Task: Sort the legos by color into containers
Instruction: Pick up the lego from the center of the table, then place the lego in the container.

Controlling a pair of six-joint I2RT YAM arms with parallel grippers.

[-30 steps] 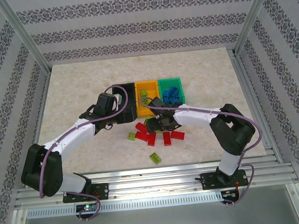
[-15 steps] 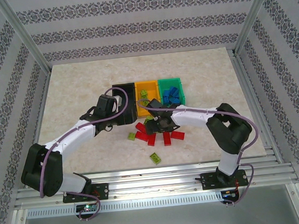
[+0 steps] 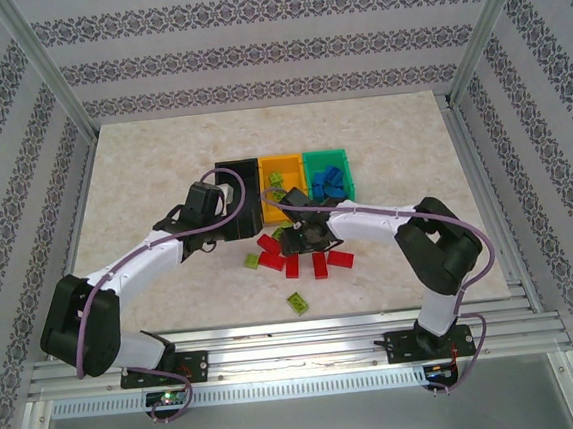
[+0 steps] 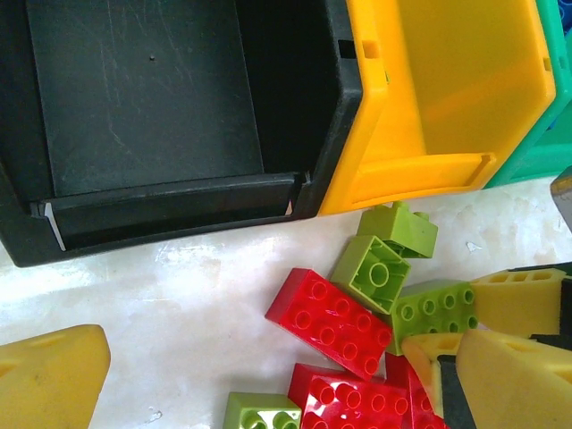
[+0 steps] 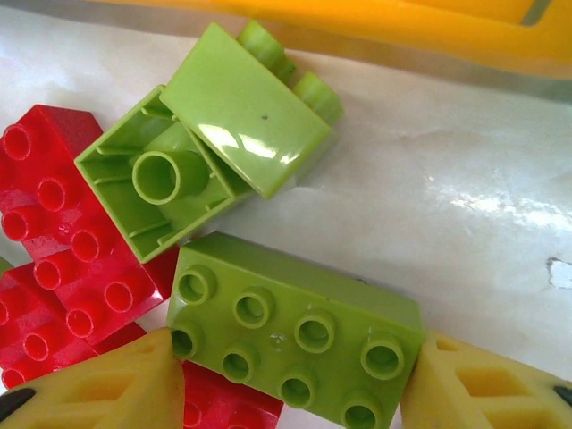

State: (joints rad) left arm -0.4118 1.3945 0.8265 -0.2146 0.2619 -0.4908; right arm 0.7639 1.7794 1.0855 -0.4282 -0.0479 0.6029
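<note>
The top external camera sits high behind the arm bases (image 3: 170, 370) and looks forward and down over the whole counter (image 3: 161, 155). The left wrist camera looks down from close range on the black bin (image 4: 143, 98), the orange bin (image 4: 447, 89) and the loose bricks (image 4: 331, 317) before them. The right wrist camera is nearer still, almost on the lime eight-stud brick (image 5: 295, 326). Both wrist views share that brick and the upturned lime brick (image 5: 156, 183) beside it.

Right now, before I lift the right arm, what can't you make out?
Right wrist view: whether the right gripper's jaws clamp the lime green brick; the bottom edge cuts off the pads.
Top view: that brick, under the right wrist.
Top view: how many blue bricks fill the green bin; too small, piled.
Left wrist view: black bin's far end, past the top edge.
</note>
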